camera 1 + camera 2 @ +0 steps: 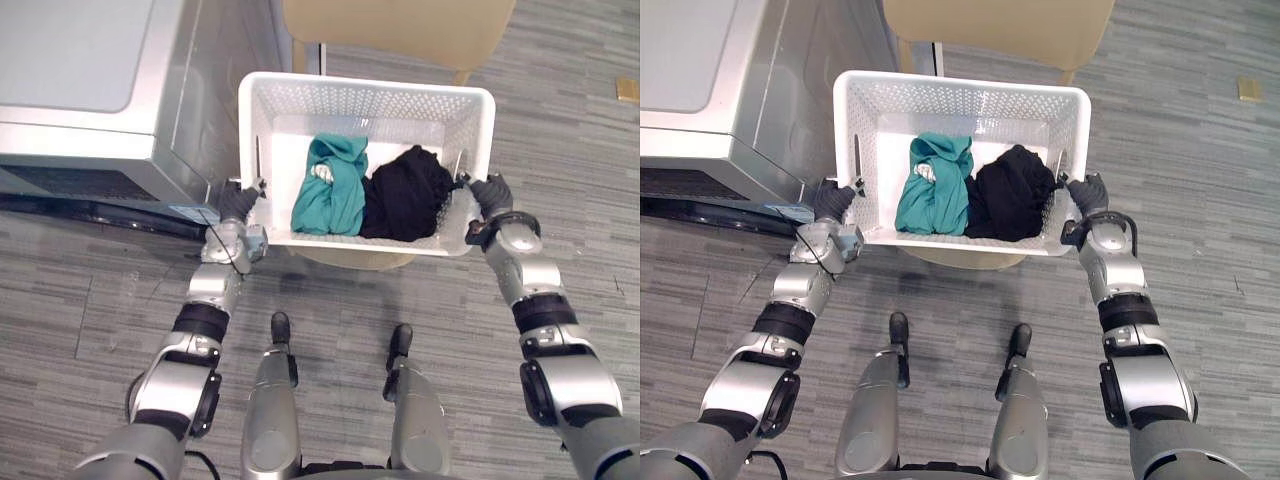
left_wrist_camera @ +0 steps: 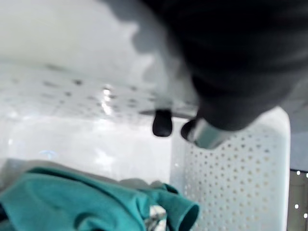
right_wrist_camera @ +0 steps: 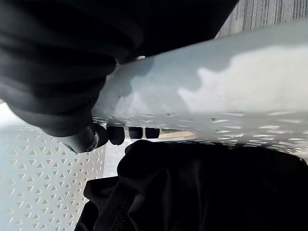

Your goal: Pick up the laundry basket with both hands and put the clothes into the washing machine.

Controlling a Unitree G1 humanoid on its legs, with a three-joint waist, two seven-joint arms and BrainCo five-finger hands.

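left hand [image 1: 238,203], right hand [image 1: 492,194]: fingers curled round basket [image 1: 370,105] side rims; teal garment [image 1: 332,190], black garment [image 1: 405,195] inside.

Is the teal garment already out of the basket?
No, the teal garment lies inside the white basket beside the black garment.
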